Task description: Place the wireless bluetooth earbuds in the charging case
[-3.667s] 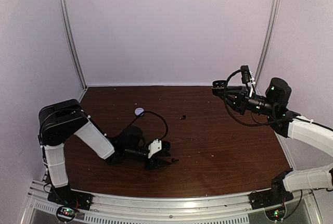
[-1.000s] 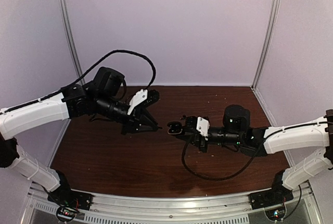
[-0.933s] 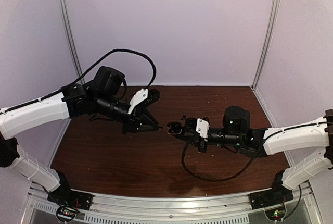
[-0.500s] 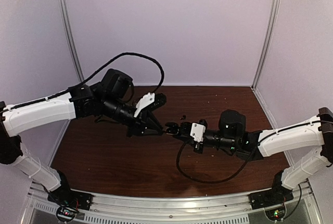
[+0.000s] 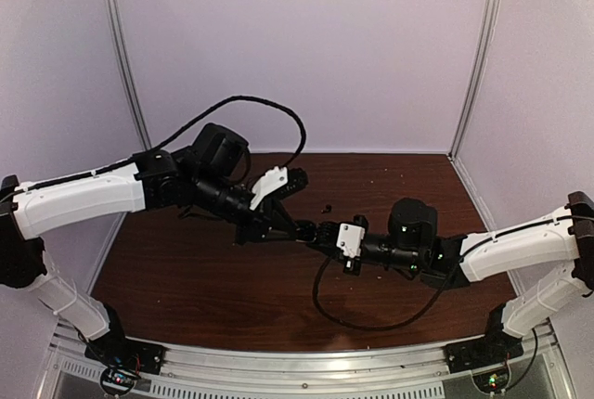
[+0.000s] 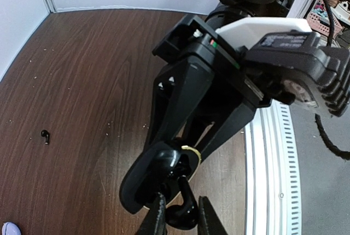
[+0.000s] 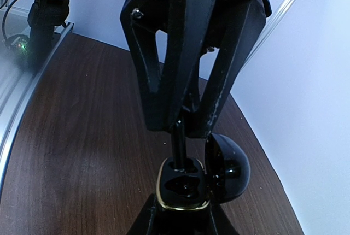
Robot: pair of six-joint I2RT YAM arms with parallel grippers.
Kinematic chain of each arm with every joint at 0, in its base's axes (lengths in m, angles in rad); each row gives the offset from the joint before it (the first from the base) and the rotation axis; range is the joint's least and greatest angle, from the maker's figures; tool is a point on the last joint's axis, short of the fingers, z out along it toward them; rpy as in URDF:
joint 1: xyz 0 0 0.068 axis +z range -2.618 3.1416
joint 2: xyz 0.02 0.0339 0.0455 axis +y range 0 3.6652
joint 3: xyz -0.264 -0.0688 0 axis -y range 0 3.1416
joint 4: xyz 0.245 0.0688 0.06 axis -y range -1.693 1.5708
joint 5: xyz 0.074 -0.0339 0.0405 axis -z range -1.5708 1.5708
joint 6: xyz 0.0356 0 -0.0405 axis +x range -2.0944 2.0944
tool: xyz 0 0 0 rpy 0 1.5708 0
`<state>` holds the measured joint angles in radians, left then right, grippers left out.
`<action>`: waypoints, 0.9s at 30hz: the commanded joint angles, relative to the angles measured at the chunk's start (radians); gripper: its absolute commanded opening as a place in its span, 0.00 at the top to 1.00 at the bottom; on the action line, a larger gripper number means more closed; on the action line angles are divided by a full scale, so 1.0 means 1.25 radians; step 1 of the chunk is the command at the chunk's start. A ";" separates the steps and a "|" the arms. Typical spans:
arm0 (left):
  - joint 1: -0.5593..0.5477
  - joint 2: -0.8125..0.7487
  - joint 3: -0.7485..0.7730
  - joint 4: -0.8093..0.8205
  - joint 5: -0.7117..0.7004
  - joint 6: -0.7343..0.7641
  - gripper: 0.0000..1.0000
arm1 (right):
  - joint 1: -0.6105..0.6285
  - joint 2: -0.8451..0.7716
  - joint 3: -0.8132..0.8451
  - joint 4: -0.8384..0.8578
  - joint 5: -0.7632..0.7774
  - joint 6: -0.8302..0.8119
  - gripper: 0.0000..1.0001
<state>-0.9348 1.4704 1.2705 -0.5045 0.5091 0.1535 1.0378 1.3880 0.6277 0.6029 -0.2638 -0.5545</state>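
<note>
My left gripper is shut on a black earbud, held in the air over the table. Its stem points down into one socket of the charging case. The case is black with a gold rim, and its domed lid hangs open to the side. My right gripper is shut on the case body from the right. In the top view the two grippers meet tip to tip, left gripper against right gripper. A second black earbud lies loose on the table.
The loose earbud lies just behind the meeting grippers. A pale lilac round object shows at the lower left corner of the left wrist view. Pale crumbs dot the brown wood. Lilac walls close the back and sides, with a metal rail along the near edge.
The left arm has swung right and the two grippers have closed the gap between them. The earbud's stem now reaches the open case.
</note>
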 commanded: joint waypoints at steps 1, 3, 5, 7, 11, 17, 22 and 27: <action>-0.009 0.015 0.027 0.002 -0.027 -0.010 0.95 | 0.007 0.003 0.014 0.014 0.021 -0.005 1.00; -0.011 0.021 0.029 0.000 -0.030 -0.010 0.95 | 0.007 0.003 0.014 0.013 0.020 -0.003 1.00; -0.015 0.026 0.032 -0.005 -0.037 -0.009 0.95 | 0.007 0.005 0.016 0.012 0.022 -0.002 1.00; -0.019 0.033 0.036 -0.013 -0.040 -0.004 0.95 | 0.007 0.009 0.017 0.012 0.022 -0.002 1.00; -0.022 0.043 0.040 -0.016 -0.045 -0.007 0.95 | 0.008 0.011 0.017 0.012 0.022 -0.003 1.00; -0.024 0.058 0.051 -0.028 -0.066 -0.009 0.95 | 0.011 0.009 0.016 0.013 0.024 -0.005 1.00; -0.025 0.065 0.059 -0.029 -0.099 -0.017 0.96 | 0.014 0.005 0.013 0.010 0.027 -0.009 1.00; -0.027 0.068 0.062 -0.031 -0.101 -0.018 0.96 | 0.017 0.007 0.015 0.009 0.029 -0.009 1.00</action>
<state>-0.9638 1.5436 1.3205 -0.5484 0.4107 0.1425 1.0473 1.3994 0.6285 0.5758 -0.2302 -0.5552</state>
